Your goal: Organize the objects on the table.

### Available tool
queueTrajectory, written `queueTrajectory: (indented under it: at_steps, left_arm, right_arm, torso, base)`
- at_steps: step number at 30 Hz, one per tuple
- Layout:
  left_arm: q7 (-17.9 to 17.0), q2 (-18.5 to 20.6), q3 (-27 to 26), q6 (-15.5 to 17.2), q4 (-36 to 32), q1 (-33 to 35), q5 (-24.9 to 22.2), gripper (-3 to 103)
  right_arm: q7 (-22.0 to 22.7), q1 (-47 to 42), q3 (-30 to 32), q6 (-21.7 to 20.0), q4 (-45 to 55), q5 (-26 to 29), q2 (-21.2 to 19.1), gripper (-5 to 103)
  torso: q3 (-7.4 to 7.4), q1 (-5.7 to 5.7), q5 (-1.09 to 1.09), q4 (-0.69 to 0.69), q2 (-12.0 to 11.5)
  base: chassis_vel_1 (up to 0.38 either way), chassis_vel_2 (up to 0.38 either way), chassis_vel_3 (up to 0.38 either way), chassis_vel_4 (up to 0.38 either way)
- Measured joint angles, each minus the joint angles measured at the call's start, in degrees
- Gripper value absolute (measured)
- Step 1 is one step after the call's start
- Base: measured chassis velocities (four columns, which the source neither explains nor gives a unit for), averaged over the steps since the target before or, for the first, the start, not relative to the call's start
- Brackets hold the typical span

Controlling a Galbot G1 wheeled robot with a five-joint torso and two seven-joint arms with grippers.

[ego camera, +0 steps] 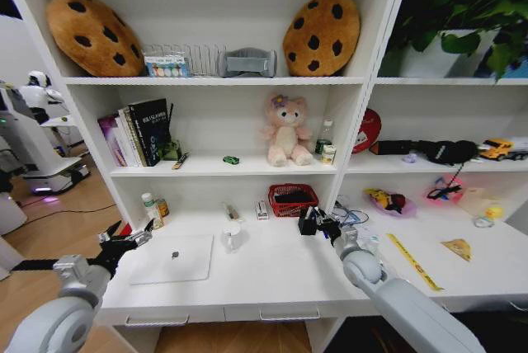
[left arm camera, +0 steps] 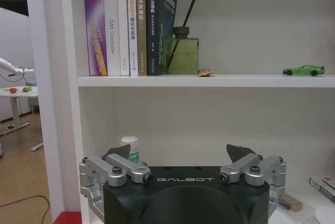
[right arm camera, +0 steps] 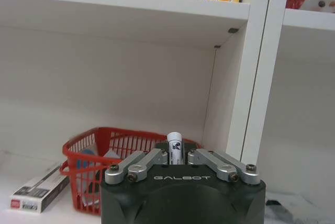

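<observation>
White tube (right arm camera: 175,148) sits clamped between our right gripper's (right arm camera: 176,156) fingers, held above the table (ego camera: 280,275) just in front of the red basket (right arm camera: 86,148). Our left gripper (left arm camera: 179,156) hovers by the laptop (ego camera: 173,258) at the table's left end, fingers apart, holding nothing.

a long white desk (ego camera: 272,275) fills the lower middle of the head view, drawers with slim handles along its front edge. on it — a thin silver laptop (ego camera: 172,258) lying shut at lower left, a white mug (ego camera: 232,236) upright just to its right, two small bottles (ego camera: 154,209) at the back left, a yellow ruler (ego camera: 414,261) flat at right, a yellow wedge (ego camera: 458,247) beyond it. a tiny green toy car (ego camera: 231,159) sits on the shelf above.
</observation>
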Motion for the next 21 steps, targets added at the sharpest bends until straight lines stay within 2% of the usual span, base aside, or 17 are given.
queueTrajectory:
  at_steps: [1, 4, 7, 15, 21]
  left_arm:
    - [0.00, 0.00, 0.00, 0.00, 0.00, 0.00, 0.00, 100]
    - [0.01, 0.00, 0.00, 0.00, 0.00, 0.00, 0.00, 100]
    - [0.01, 0.00, 0.00, 0.00, 0.00, 0.00, 0.00, 100]
    - [0.01, 0.00, 0.00, 0.00, 0.00, 0.00, 0.00, 100]
    - [0.01, 0.00, 0.00, 0.00, 0.00, 0.00, 0.00, 100]
  right_arm:
    - [-0.24, 0.82, -0.45, 0.83, -0.92, -0.25, 0.24, 12]
    - [-3.37, 6.77, -3.44, 6.81, -6.59, -2.41, 2.11, 12]
    - [-3.77, 10.14, -5.36, 9.03, -8.76, -2.73, 3.35, 12]
    - [-3.85, 12.20, -7.77, 12.53, -12.46, -3.99, 5.40, 12]
    - [-1.78, 12.98, -9.06, 16.43, -17.15, -6.10, 7.05, 12]
  torso:
    - [0.00, 0.00, 0.00, 0.00, 0.00]
    - [0.00, 0.00, 0.00, 0.02, 0.00]
    - [0.00, 0.01, -0.01, 0.03, 0.00]
    - [0.00, 0.00, 0.00, 0.01, 0.00]
    - [0.00, 0.00, 0.00, 0.01, 0.00]
  base:
    - [0.000, 0.000, 0.000, 0.000]
    - [0.000, 0.000, 0.000, 0.000]
    - [0.000, 0.000, 0.000, 0.000]
    - [0.000, 0.000, 0.000, 0.000]
    - [0.000, 0.000, 0.000, 0.000]
